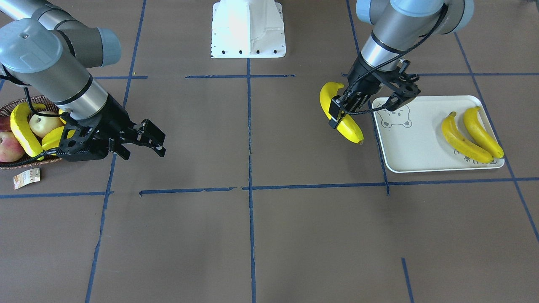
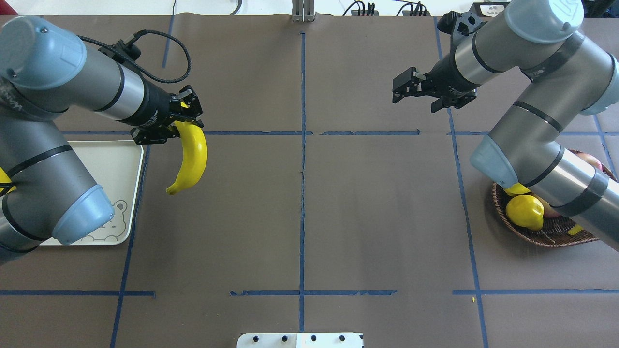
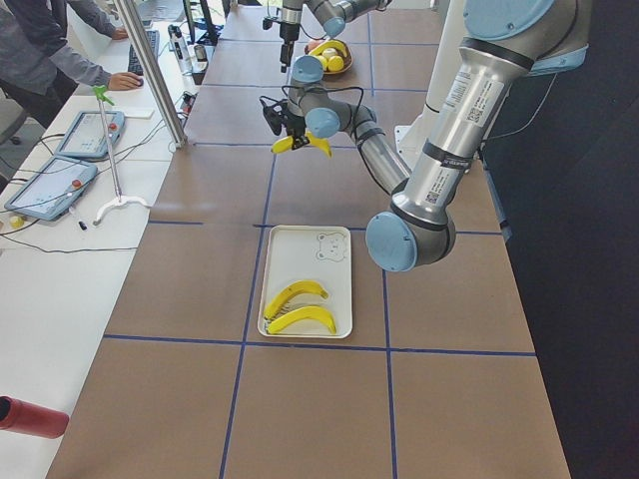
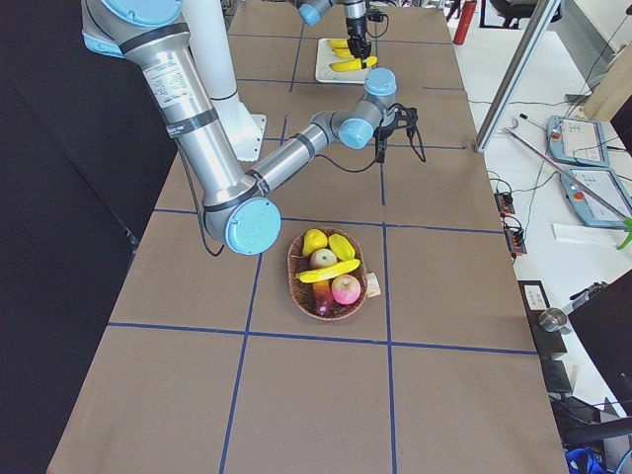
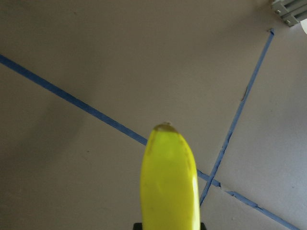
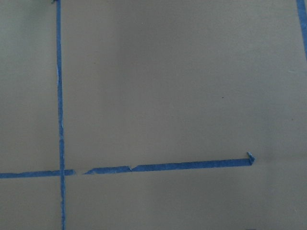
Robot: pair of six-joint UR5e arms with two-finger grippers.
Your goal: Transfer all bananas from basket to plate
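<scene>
Brown matte sheeting covers the table, ruled into squares by blue tape. Two bananas lie side by side on the plate, at the end away from its bear drawing. A third banana hangs clamped in my left gripper, above bare table just beside the plate's edge, not yet over it. The fourth banana lies in the basket among apples and a lemon. My right gripper hovers with its fingers apart, holding nothing, off to the side of the basket.

I judge the job half done, with one carry near its end and one pick left.

The bananas look smooth and glossy, long curves with dark tips. The plate is a hard, cream-white rounded rectangle with a low rim. The basket is shallow, dark, woven wicker with a paper tag on a string.
</scene>
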